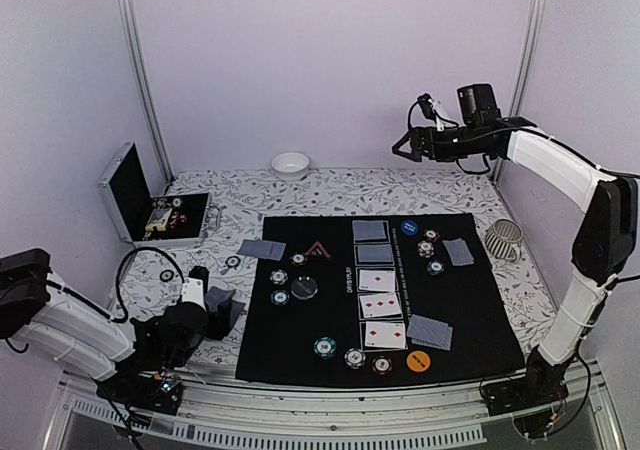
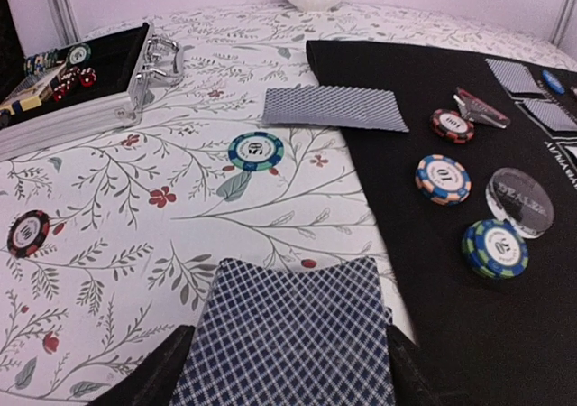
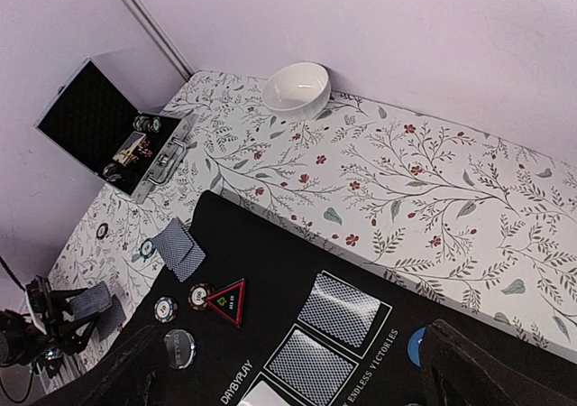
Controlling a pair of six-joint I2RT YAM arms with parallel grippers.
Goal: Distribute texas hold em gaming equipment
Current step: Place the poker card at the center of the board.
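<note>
Dealing looked mostly done: cards (image 1: 378,280) filled the mat's (image 1: 480,310) five boxes with chips (image 1: 325,347) around them, yet the left gripper (image 2: 285,365) gripped a deck (image 2: 293,329) beside the mat, more chips sat in the case (image 1: 125,195), and the right gripper's (image 3: 293,374) jaws gaped empty.

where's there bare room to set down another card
Bare: floral cloth behind the black mat, from white bowl rightward; also the mat's near-left corner. Crowded: the card column, the chips beside it, and near the open case.

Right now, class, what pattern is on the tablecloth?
The tablecloth shows leafy vines and red flowers on white; clearest in left wrist view.
</note>
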